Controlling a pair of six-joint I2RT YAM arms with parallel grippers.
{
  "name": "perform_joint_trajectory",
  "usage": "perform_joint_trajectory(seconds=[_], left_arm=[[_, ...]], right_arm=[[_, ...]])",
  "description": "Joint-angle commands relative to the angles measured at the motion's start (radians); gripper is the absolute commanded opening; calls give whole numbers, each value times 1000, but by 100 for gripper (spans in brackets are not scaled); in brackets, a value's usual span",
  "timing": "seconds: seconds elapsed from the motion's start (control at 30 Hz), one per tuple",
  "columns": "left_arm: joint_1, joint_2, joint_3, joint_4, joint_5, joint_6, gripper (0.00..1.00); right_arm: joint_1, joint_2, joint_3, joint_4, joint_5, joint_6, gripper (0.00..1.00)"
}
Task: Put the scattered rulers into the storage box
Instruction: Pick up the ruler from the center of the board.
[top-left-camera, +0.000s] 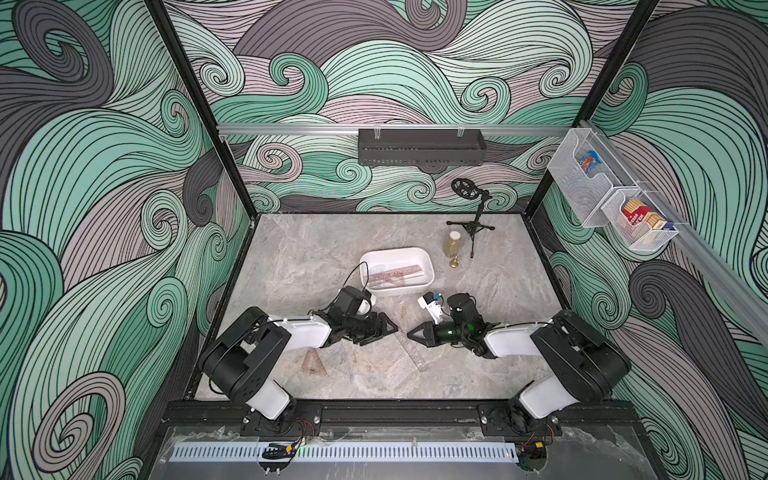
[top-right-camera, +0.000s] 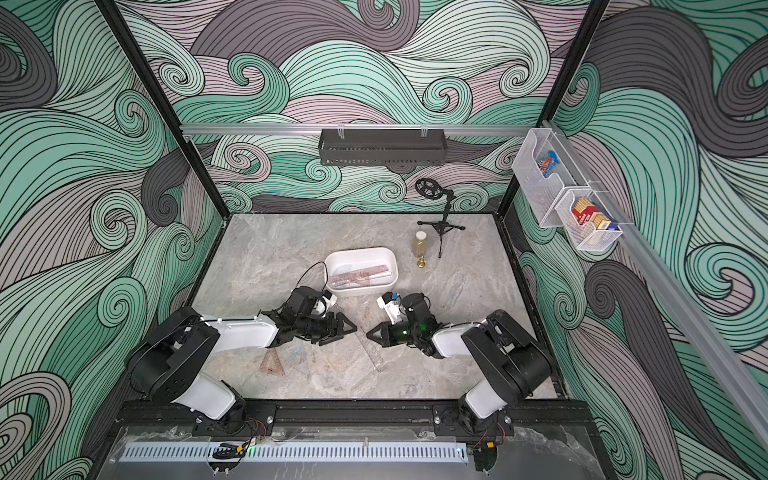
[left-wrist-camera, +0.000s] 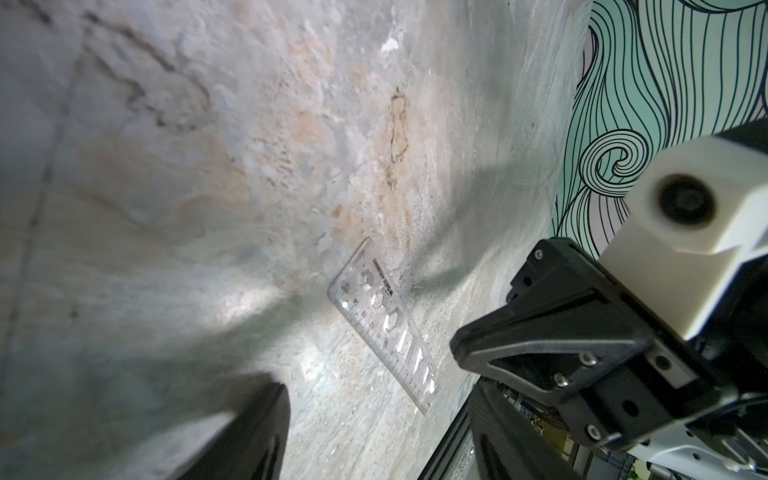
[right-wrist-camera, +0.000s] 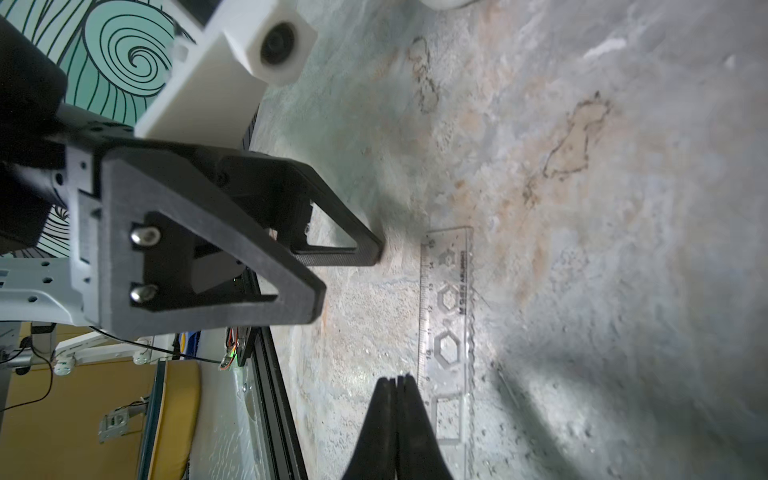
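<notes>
in both top views the storage box (top-left-camera: 430, 266) (top-right-camera: 393, 266) sat near the middle of the worktop (top-left-camera: 291, 249) with several rulers (top-left-camera: 392, 274) already inside, while a clear ruler (top-left-camera: 410, 352) lay flat between the box and the front edge, and a reddish set square (top-left-camera: 312, 362) lay nearer the front left corner. the left gripper (top-left-camera: 384, 332) hung over the clear ruler's far end with jaws wide and nothing between them; the right gripper (top-left-camera: 410, 334) faced it tip to tip, pinched shut and empty. in the left wrist view the clear ruler (left-wrist-camera: 384, 324) lay bare on the stone, with the right gripper (left-wrist-camera: 457, 345) just beside it. in the right wrist view the right gripper (right-wrist-camera: 397, 386) closed to a thin wedge just beside the ruler's (right-wrist-camera: 446, 332) long edge; contact could not be told. the left gripper (right-wrist-camera: 345, 278) stood close by, open. the likely trouble: the ruler is thin and flat, so a nudge could send it skidding toward the front edge rather than lifting it, and the two grippers were near enough to knock together.
</notes>
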Motion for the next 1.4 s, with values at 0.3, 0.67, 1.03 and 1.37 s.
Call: perform_joint_trajectory(seconds=[0.3, 0.67, 1.03, 1.37], left_arm=[[-18, 35, -12, 14, 28, -20, 71], [-18, 52, -28, 24, 25, -22, 70], [-18, 41, -28, 20, 35, -21, 70], [-22, 7, -66, 30, 34, -33, 70]], right_arm=[[130, 169, -87, 11, 152, -7, 4], [203, 228, -34, -31, 177, -27, 4], [230, 136, -99, -47, 145, -17, 4], [279, 71, -136, -57, 173, 25, 6]])
